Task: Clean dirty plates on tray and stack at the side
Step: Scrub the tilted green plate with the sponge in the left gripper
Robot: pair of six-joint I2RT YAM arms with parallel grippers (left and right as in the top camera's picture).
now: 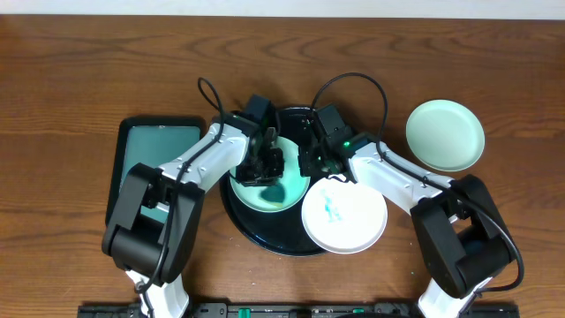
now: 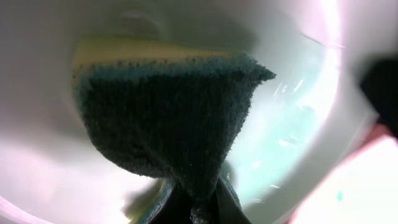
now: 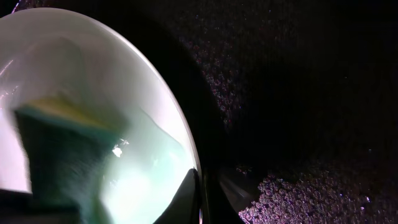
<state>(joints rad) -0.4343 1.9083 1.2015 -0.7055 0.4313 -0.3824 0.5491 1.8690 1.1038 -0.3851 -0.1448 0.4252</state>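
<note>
"Since both arms meet over the black tray (image 1: 256,237), what are the jaws doing?"

"The left gripper (image 1: 265,164) is clenched on a sponge (image 2: 168,124), which has a green scouring face and a yellow layer. The sponge is pressed into the mint plate (image 1: 287,194), which lies on the tray's left half."

"And the other?"

"The right gripper (image 3: 204,198) is at that plate's right edge, over the tray's middle. Its jaws are nearly closed, one on each side of the rim, pinching it."

"The remaining plates?"

"The white plate (image 1: 344,216), with teal smears at its centre, overlaps the tray's near-right rim. A second mint plate (image 1: 445,134) lies on the table well right of the tray. A teal tray (image 1: 150,141) lies to the left of the black one."
</note>
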